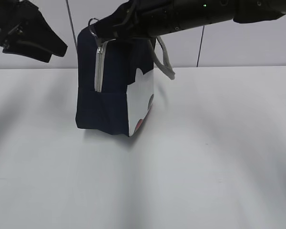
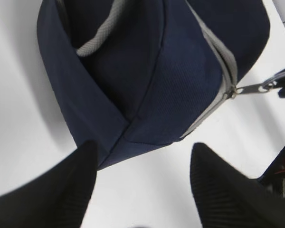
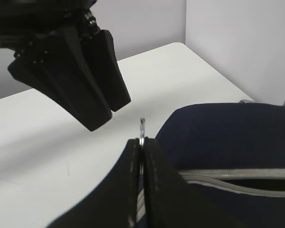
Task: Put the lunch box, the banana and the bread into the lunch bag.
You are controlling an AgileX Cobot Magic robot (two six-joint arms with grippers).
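The boxy navy-blue fabric lunch bag with white side panels stands upright near the middle of the white surface, taller than it is wide, so its long axis runs roughly vertical. Its grey zipper runs down the edge facing the camera & along the top; the grey handle loop hangs off the far right side.

The right gripper has reached across from the right, its fingers pressed tight together on the small metal zipper pull ring at the bag's top corner. The left wrist view shows that pull drawn out taut from the zipper end.

The left gripper hangs up & to the left of the bag, not touching it, fingers spread wide w/ nothing between them.

No lunch box, banana or bread shows anywhere on the surface, & the bag looks filled out, so I'd judge the packing is prob. done and the work is at the zipper stage. In the right wrist view a dark gap shows between the zipper's two sides, so it isn't fully zipped. Can't see inside to confirm the contents
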